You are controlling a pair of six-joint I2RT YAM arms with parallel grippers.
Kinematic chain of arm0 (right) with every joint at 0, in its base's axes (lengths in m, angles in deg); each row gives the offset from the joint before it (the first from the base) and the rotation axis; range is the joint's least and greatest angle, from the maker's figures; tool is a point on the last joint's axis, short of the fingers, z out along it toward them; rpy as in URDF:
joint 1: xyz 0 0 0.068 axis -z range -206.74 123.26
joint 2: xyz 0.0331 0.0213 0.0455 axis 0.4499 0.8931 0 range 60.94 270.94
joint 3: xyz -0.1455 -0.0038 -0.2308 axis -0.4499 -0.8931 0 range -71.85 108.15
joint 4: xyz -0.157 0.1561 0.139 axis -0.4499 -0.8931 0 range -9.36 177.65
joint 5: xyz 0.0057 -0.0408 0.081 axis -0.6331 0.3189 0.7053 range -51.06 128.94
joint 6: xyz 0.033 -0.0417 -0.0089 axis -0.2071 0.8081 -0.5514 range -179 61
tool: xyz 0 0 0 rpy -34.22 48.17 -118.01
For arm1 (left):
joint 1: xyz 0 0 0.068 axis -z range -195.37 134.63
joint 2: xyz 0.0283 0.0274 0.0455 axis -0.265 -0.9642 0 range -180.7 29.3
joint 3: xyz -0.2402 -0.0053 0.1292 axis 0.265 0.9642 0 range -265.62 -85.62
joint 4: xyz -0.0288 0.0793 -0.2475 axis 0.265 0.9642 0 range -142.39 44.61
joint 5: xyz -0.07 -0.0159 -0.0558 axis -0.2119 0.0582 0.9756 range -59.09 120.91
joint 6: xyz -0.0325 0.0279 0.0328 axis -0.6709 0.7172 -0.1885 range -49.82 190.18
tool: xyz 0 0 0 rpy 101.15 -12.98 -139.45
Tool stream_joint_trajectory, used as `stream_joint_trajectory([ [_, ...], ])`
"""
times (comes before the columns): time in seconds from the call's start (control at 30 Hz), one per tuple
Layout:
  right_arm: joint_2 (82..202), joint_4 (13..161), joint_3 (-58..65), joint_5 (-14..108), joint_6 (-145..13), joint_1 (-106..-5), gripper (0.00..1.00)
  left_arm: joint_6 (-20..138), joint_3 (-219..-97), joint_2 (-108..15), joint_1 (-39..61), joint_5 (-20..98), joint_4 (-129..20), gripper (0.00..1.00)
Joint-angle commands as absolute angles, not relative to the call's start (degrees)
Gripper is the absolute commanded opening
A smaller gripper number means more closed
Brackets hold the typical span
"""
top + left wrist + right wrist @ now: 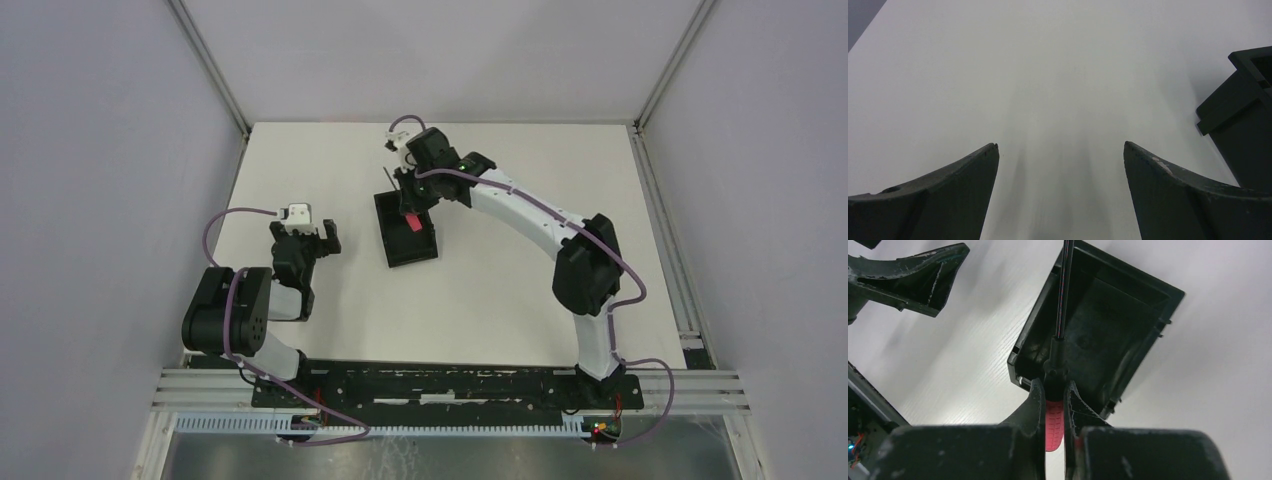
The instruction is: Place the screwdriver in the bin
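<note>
Right gripper [1054, 385] jaws pinch the screwdriver [1054, 427] by its red handle. The shaft projects ahead of them over the bin [1030, 325], apparently not touching it. Left gripper [1060, 145] jaws stand spread, bin at their right.

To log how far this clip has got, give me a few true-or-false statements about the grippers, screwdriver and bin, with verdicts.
1. The right gripper is shut on the red handle of the screwdriver. True.
2. The screwdriver lies loose on the floor of the bin. False: the right gripper holds it over the bin, shaft pointing away from the wrist.
3. The left gripper is open with nothing between its fingers. True.
4. The left gripper grips the bin's wall. False: it sits apart from the bin, off to its left.
</note>
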State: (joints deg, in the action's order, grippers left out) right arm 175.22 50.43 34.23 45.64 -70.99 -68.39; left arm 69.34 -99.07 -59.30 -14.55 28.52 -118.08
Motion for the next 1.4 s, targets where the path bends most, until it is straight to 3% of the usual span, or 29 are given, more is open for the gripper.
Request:
stream_joint_trajectory([
  [0.0,179.2,51.6,37.6,39.4,-69.5,-70.9,0.00,68.5,-99.9,-58.9,-14.8,29.1,-119.7,1.00],
  [0.3,185.0,51.0,36.8,33.2,-64.2,-73.6,0.01,68.5,-99.9,-58.9,-14.8,29.1,-119.6,1.00],
  [0.43,185.7,51.6,37.0,32.2,-64.0,-73.8,0.39,68.5,-99.9,-59.0,-14.8,29.1,-119.7,1.00],
  [0.53,185.3,51.7,37.7,32.2,-64.0,-74.1,0.59,68.5,-99.9,-58.9,-14.8,29.1,-119.7,1.00],
  [0.8,178.5,55.5,37.9,30.5,-65.0,-74.6,0.71,68.5,-99.9,-58.9,-14.8,29.1,-119.7,1.00],
  [0.87,176.3,56.3,37.5,30.3,-65.1,-74.6,0.79,68.5,-99.9,-58.9,-14.8,29.1,-119.7,1.00],
  [0.93,173.6,56.9,36.9,29.9,-64.6,-74.6,0.98,68.5,-99.9,-59.0,-14.8,29.1,-119.7,1.00],
  [1.13,162.7,61.8,28.7,24.2,-60.4,-73.1,0.98,68.5,-99.9,-58.9,-14.8,29.1,-119.7,1.00],
  [1.37,145.3,74.6,2.5,14.6,-57.6,-64.9,0.98,68.5,-99.9,-59.0,-14.8,29.0,-119.6,1.00],
])
